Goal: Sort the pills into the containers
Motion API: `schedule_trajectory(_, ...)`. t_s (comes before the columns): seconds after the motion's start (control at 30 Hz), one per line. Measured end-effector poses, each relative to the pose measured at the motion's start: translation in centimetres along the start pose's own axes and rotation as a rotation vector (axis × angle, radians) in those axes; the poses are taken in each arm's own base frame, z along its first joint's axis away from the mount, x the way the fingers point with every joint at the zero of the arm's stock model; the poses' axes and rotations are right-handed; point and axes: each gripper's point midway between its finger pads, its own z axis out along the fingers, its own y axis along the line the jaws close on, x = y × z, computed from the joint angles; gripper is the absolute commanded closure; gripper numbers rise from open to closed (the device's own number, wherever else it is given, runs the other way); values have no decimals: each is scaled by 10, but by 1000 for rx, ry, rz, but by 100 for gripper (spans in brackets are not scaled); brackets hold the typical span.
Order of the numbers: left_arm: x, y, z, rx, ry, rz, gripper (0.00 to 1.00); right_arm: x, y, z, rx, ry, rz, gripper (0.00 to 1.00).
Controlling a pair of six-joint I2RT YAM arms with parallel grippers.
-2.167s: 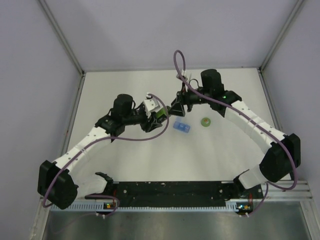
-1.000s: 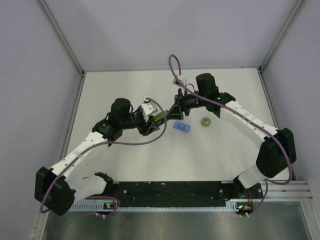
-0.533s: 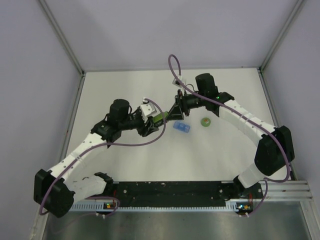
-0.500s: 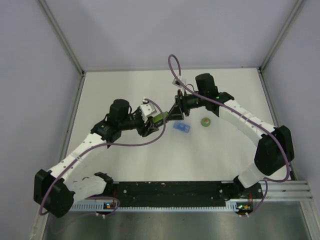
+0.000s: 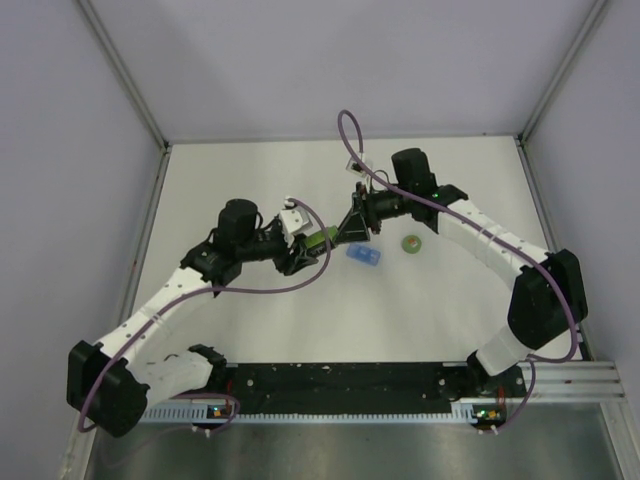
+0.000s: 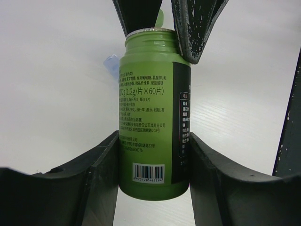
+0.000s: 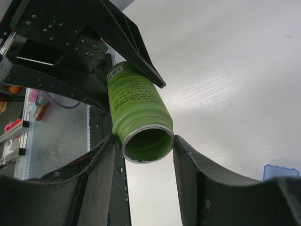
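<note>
From above, the blue pill box (image 5: 364,255) lies on the tabletop (image 5: 250,180) between the arms. Its contents are too small to tell. A green cap (image 5: 411,243) sits just to its right, and a green bottle (image 5: 322,238) is just to its left.

In the left wrist view, the left fingers (image 6: 101,179) are part-open and clamp the bottle's lower body.

In the right wrist view, the right fingers (image 7: 101,188) are narrow and press both sides of the bottle's open mouth.
</note>
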Motion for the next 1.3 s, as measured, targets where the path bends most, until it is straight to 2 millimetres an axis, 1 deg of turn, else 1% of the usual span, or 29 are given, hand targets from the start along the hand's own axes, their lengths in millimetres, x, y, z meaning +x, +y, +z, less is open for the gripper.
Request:
schedule_trajectory(0.67, 0, -5, -4, 17, -8, -12, 100, 7, 1, 1, -46, 19, 34, 51)
schedule_trajectory(0.8, 2, -6, -4, 18, -5, -18, 100, 9, 0, 2, -49, 24, 44, 49)
schedule_trajectory(1.0, -1, -5, -3, 14, -18, -13, 100, 10, -6, 0, -24, 24, 49, 36)
schedule_trajectory(1.13, -1, -4, -3, 7, -28, -4, 100, 10, -10, -2, -3, 23, 53, 30)
schedule_trajectory(1.3, 4, -5, 0, 6, -37, 4, 100, 10, -17, -6, 33, 23, 55, 25)
